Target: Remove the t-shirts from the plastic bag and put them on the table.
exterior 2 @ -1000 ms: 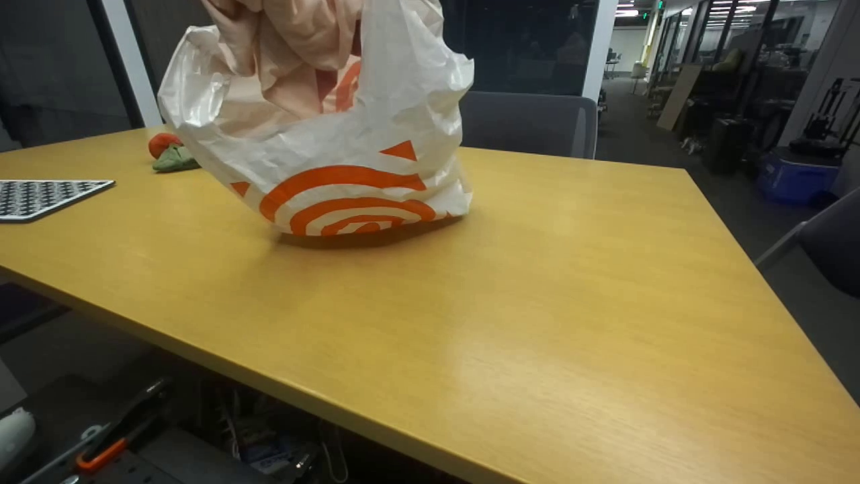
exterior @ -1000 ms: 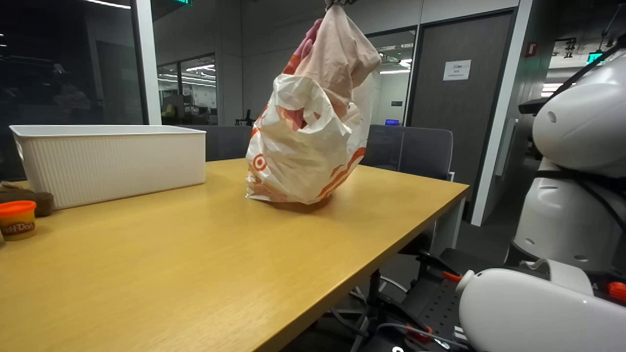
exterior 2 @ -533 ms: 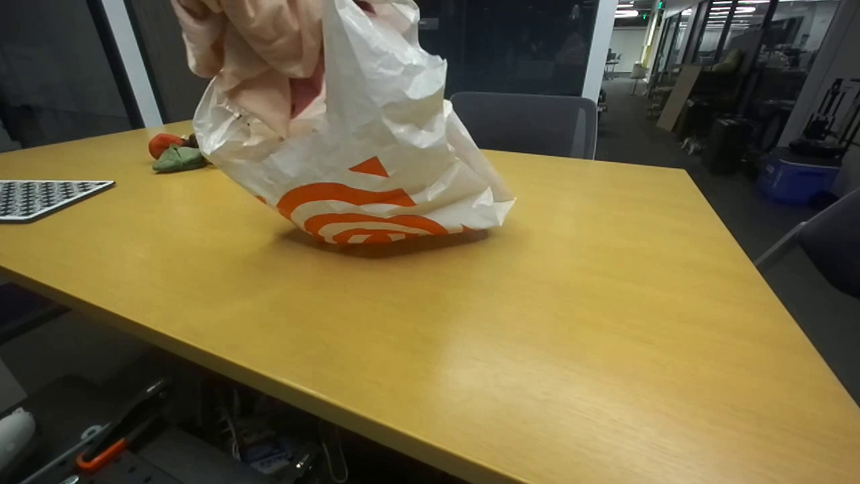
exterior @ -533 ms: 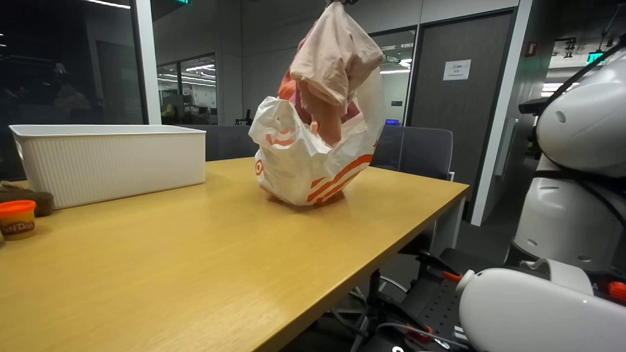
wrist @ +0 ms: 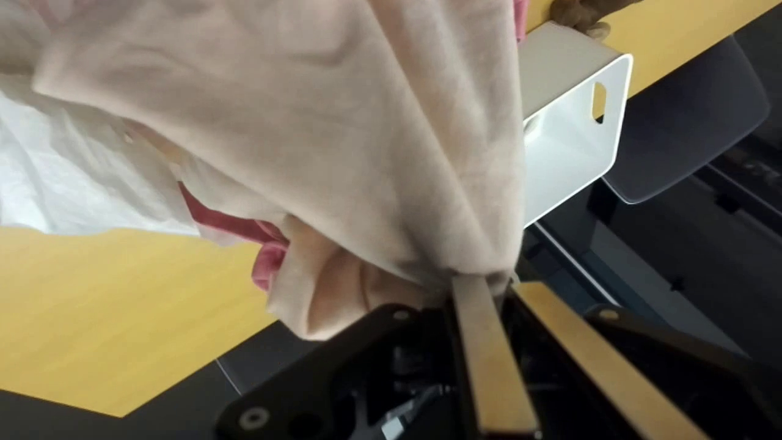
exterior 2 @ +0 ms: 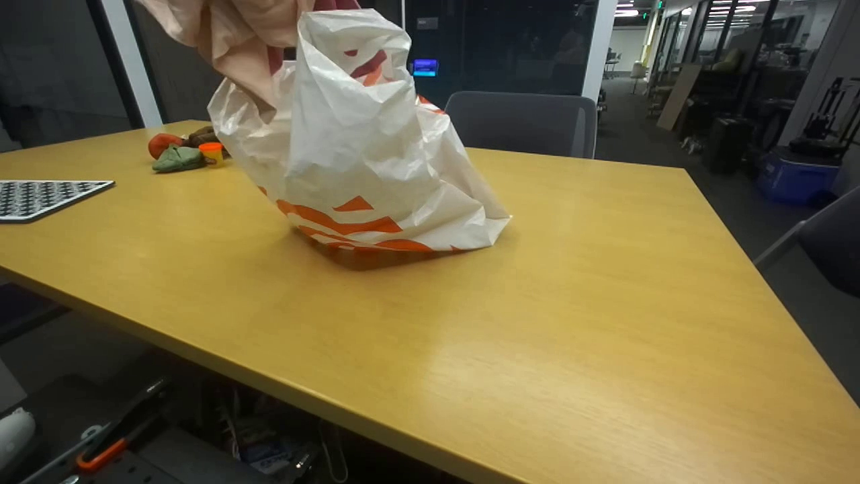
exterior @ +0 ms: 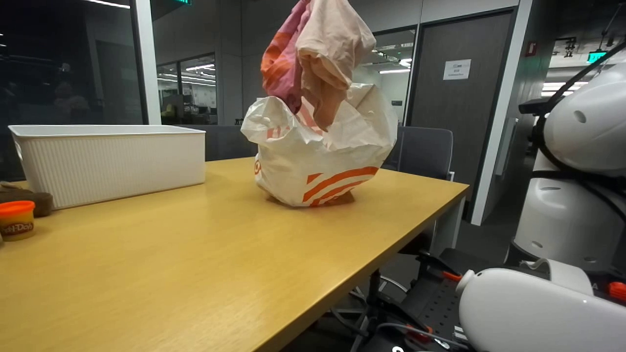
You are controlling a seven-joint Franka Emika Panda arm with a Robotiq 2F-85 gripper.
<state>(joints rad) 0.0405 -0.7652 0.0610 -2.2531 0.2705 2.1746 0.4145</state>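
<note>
My claw (wrist: 498,285) gripped the pale shirt (exterior: 332,49), which hung lengthwise below, seemingly to the mouth of the bag (exterior: 332,164).

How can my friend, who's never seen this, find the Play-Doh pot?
In an exterior view, find the yellow table, then the long white bin on it. Left of the bin, by the picture's edge, is the Play-Doh pot. Unlike the brown thing behind it, it's yellow with a bright orange lid.

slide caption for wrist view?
Claw gripping a pale pink t-shirt, plastic bag at frame left, white bin at right.
</note>
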